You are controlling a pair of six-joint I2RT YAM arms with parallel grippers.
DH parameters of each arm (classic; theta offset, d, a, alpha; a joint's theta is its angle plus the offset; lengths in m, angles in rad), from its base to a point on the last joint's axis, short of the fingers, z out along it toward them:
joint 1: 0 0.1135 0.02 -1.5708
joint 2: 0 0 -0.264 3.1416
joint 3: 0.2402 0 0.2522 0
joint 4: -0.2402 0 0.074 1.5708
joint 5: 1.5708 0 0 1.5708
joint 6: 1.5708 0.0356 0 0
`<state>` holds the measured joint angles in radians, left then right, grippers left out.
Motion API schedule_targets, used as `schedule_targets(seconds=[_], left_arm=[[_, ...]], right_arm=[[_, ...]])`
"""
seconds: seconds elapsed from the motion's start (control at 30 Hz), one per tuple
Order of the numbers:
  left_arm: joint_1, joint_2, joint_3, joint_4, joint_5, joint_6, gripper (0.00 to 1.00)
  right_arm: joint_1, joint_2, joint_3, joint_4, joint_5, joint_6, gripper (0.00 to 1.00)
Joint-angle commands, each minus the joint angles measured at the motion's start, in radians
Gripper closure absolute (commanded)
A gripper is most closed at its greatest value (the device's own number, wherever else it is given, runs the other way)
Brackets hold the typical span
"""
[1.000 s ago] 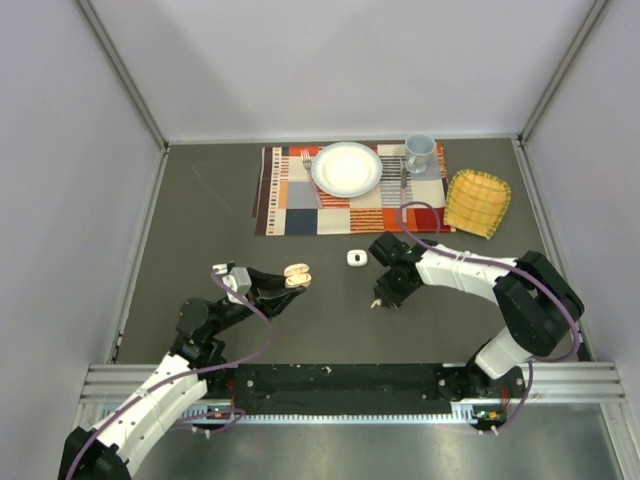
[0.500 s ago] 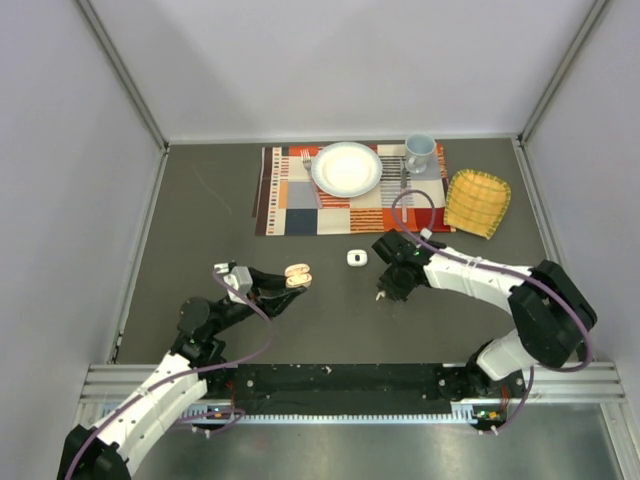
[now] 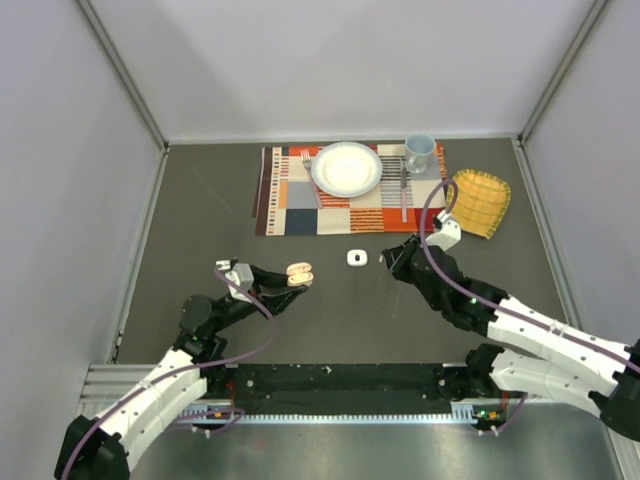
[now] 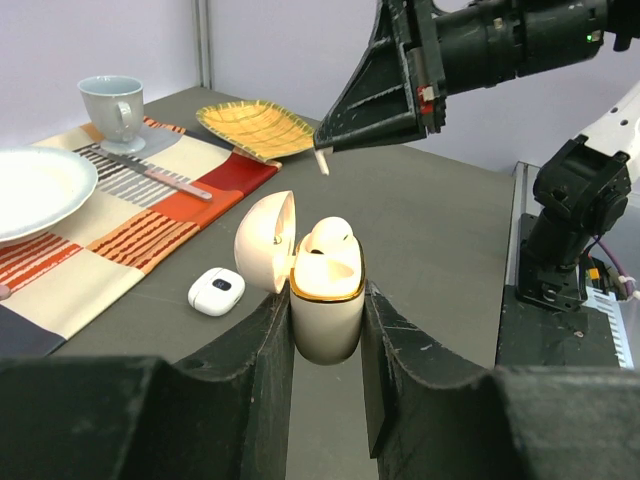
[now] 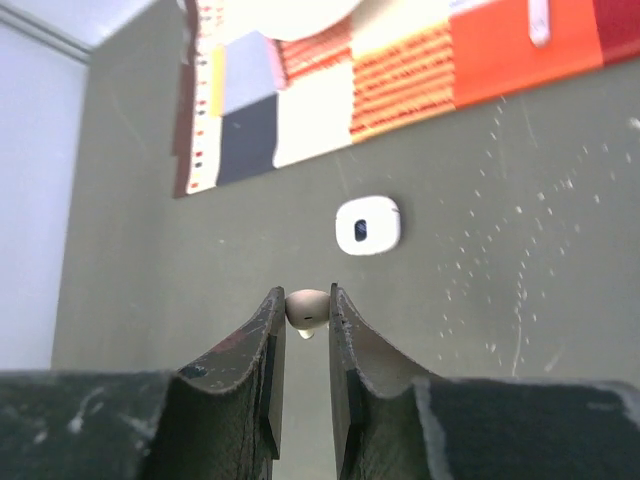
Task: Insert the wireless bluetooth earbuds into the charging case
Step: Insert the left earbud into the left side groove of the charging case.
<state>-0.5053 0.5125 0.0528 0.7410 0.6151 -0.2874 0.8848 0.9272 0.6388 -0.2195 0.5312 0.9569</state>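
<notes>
Under me lies a dark grey, matte tabletop (image 3: 200, 230), finely scuffed and speckled with pale flecks. Plain lilac-grey walls close it in: a back wall (image 3: 340, 60), a left wall (image 3: 60, 150) and a right wall (image 3: 610, 110). Slim aluminium posts (image 3: 122, 72) run up the two far corners. A ribbed aluminium rail (image 3: 105, 378) spans the near edge. The light is soft and even, with faint shadows.

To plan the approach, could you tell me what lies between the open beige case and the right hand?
Only a small white case on the table, shown in the top view.
</notes>
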Motion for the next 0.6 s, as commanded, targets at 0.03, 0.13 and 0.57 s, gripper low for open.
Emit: schedule_targets(seconds=[0.03, 0.13, 0.57], left_arm=[[-0.004, 0.023, -0.033, 0.115, 0.015, -0.025, 1.0], [-0.004, 0.027, -0.034, 0.118, 0.012, -0.029, 1.0], [-0.006, 0.023, -0.047, 0.136, 0.005, -0.024, 1.0]], right_arm=[[0.071, -0.088, -0.07, 0.339, 0.092, -0.243, 1.0], [0.112, -0.094, -0.06, 0.414, 0.099, -0.332, 1.0], [0.339, -0.064, -0.061, 0.755, 0.121, -0.664, 1.0]])
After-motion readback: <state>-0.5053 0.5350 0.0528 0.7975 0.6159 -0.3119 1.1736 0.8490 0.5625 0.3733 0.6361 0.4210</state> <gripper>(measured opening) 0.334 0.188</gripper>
